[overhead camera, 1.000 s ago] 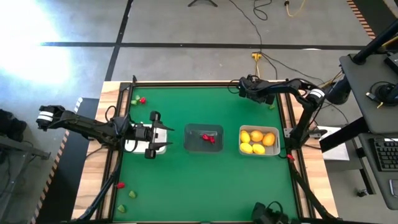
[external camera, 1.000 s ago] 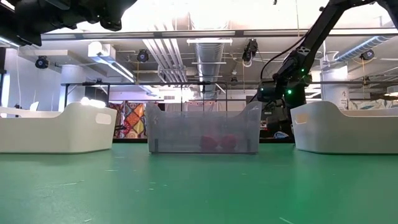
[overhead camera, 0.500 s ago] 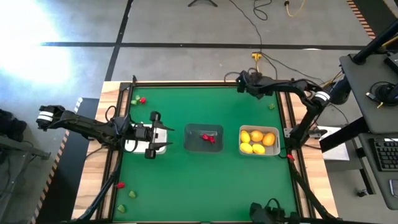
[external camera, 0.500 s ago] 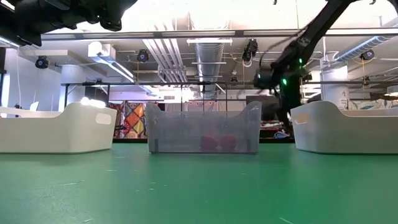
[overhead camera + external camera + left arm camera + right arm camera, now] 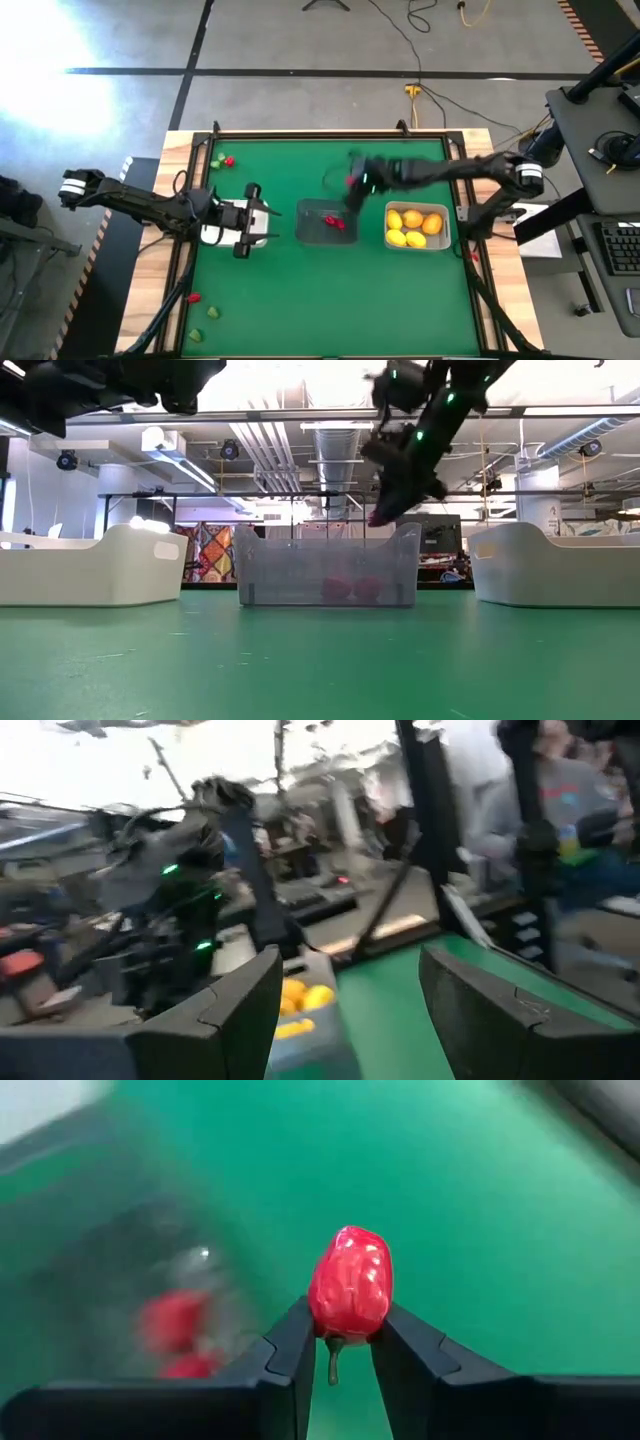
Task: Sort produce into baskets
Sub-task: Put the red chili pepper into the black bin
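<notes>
Right tool (image 5: 335,1342): fingers clamped on a small red pepper (image 5: 350,1283), stem pointing down between the fingertips; in the high view the tool (image 5: 350,183) hangs in the air just behind the far edge of the middle basket.
Held piece: the red pepper shows as a red spot at the tool tip in the high view (image 5: 348,181) and just above the basket rim in the low view (image 5: 375,517).
Middle basket (image 5: 307,226): dark, see-through, at the centre of the worktop; red pieces (image 5: 334,222) lie inside it, also visible through its wall in the low view (image 5: 350,588).
Right basket (image 5: 388,226): pale, beside the middle one on the right arm's side; filled with yellow and orange lemons (image 5: 415,227).
Left tool (image 5: 246,217): fingers standing apart, nothing between them; it hovers over the white basket (image 5: 207,236) on the left side of the worktop.
Loose pieces, far left corner: one red bit (image 5: 229,160) and two green bits (image 5: 216,162) close together.
Loose pieces, near left corner: one red bit (image 5: 194,297), with green bits (image 5: 213,313) nearer the edge.
Loose piece, far right edge: one small green bit (image 5: 436,170).
Worktop (image 5: 330,300): green surface with a wooden border.
Background, left wrist view: a person in a grey top (image 5: 560,795) beyond the worktop.
</notes>
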{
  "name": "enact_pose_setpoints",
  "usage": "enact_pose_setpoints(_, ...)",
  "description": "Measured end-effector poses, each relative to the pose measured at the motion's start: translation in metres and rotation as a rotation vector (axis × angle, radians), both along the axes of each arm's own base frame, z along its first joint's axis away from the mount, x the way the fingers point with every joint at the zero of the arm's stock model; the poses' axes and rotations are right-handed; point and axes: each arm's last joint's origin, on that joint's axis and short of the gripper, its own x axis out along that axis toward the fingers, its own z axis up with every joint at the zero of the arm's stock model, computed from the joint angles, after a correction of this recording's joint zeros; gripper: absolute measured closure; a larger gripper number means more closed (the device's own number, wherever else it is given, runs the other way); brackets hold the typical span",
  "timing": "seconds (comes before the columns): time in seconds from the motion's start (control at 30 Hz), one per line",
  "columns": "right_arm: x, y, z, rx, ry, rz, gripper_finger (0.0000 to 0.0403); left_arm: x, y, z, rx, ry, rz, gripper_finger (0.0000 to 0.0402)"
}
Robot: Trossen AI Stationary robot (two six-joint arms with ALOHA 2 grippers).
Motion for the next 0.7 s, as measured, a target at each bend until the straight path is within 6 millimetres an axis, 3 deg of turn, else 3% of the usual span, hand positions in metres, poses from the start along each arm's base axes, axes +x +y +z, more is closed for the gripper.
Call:
enact_pose_setpoints(0.13,0.018,0.055,-0.004,-0.039,-0.058,0.219,0.0316,0.0,-0.001,0.001,0.015,-0.009,-0.018,0.0183)
enact_pose_setpoints(0.27,0.029,0.085,-0.012,-0.051,-0.064,0.316,0.0323,0.0,0.0,0.002,0.006,-0.024,-0.012,0.0183)
enact_pose_setpoints(0.37,0.035,0.093,-0.024,-0.048,-0.032,0.341,0.0328,0.0,0.0,0.002,0.003,-0.026,-0.008,0.0183)
enact_pose_setpoints(0.53,0.045,0.09,-0.057,-0.044,0.059,0.323,0.0315,-0.001,0.0,0.004,0.002,-0.045,-0.006,0.0183)
enact_pose_setpoints(0.7,0.058,0.086,-0.067,-0.014,0.109,0.274,0.029,-0.001,0.0,0.006,0.003,-0.069,0.006,0.0183)
